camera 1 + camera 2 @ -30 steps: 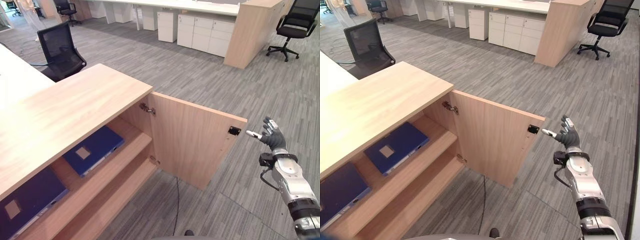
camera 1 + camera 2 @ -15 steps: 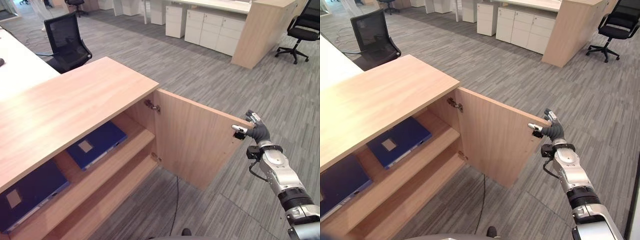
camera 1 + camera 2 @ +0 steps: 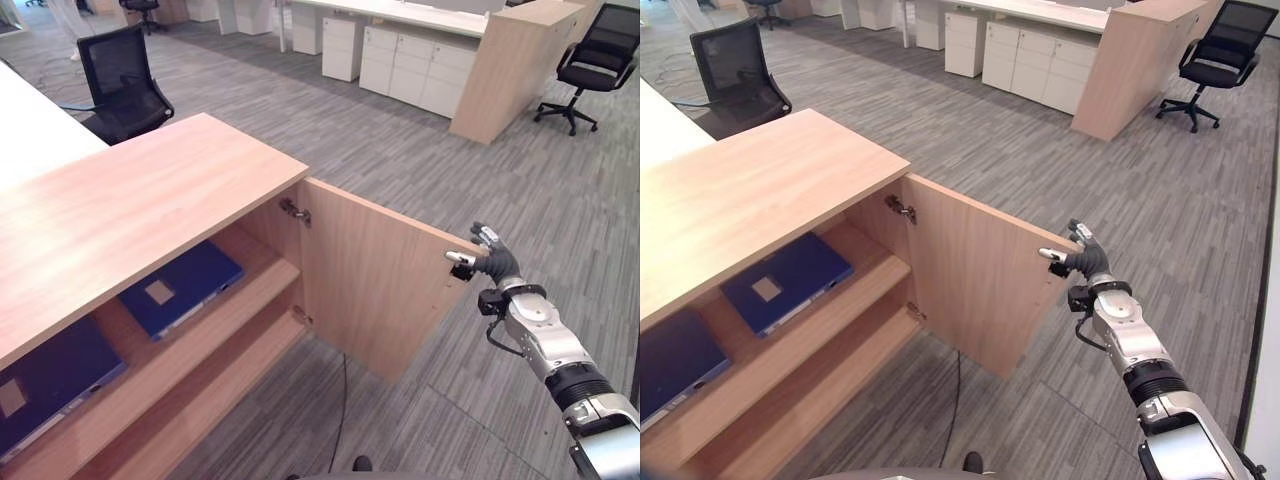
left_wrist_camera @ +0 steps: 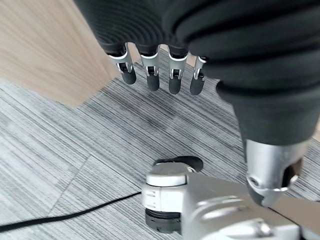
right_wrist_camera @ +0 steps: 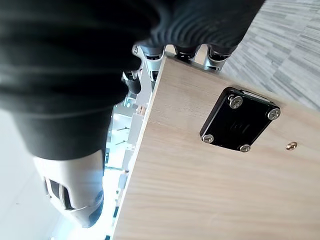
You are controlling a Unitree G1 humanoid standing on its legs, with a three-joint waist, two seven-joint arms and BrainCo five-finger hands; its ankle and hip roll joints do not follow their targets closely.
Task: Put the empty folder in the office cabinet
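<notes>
The wooden office cabinet point(image 3: 150, 200) stands with its door point(image 3: 370, 285) swung open. Two blue folders lie flat on its upper shelf, one point(image 3: 180, 288) near the middle and one point(image 3: 50, 380) further left. My right hand point(image 3: 487, 262) is at the door's upper free corner, beside the black catch plate point(image 5: 240, 122). Its fingers point(image 5: 186, 51) reach over the free edge onto the outer face, straight, and the thumb point(image 5: 132, 82) stays off the wood. My left hand point(image 4: 150, 70) hangs open over the carpet next to a wooden panel, holding nothing.
The lower shelf point(image 3: 190, 415) is bare wood. A black office chair point(image 3: 122, 80) stands behind the cabinet, another point(image 3: 592, 70) at the far right. White drawer units point(image 3: 420, 70) and a wooden partition point(image 3: 500, 70) line the back. Grey carpet point(image 3: 560, 190) spreads right of the door.
My right hand has moved left from the open floor to the door's free edge and now touches it. The camera has shifted a little. The folders have not moved.
</notes>
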